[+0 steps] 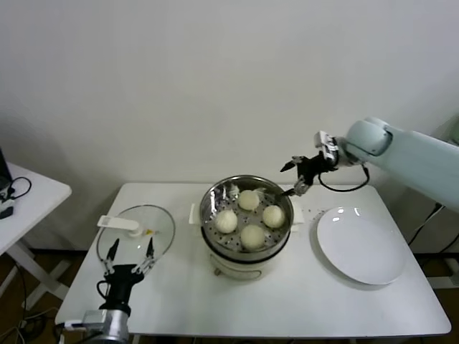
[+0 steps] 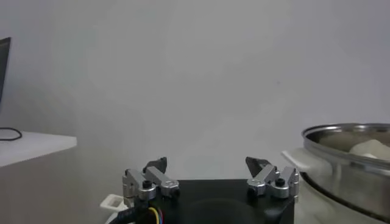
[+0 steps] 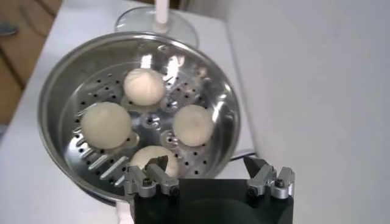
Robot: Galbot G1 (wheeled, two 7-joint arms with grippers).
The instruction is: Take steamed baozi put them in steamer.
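Looking down from the head camera, I see the steamer (image 1: pixel 246 222) just below the centre of the frame on the white table (image 1: pixel 301 301), and all four steamed baozi (image 1: pixel 249 218) sit on its perforated tray, spaced apart in a loose diamond. My right gripper (image 1: pixel 294 178) hangs in the air right of centre, just above and beside the steamer's far right rim, with its fingers spread wide and nothing between them. In the right wrist view the same four buns (image 3: pixel 145 86) lie below the parted fingertips, none touching the gripper (image 3: pixel 207 168). The flat white plate (image 1: pixel 361 244) lies to the right of the steamer, near it but apart, with nothing on it. The glass lid (image 1: pixel 136 233) with its white handle rests at the left of the table, well clear of the pot. My left gripper (image 1: pixel 130 255) is parked at the lower left of the frame by the table's front edge, just in front of the lid, pointing level toward the back wall with its fingers apart and holding nothing. A second white table (image 1: pixel 29 201) stands at the far left.
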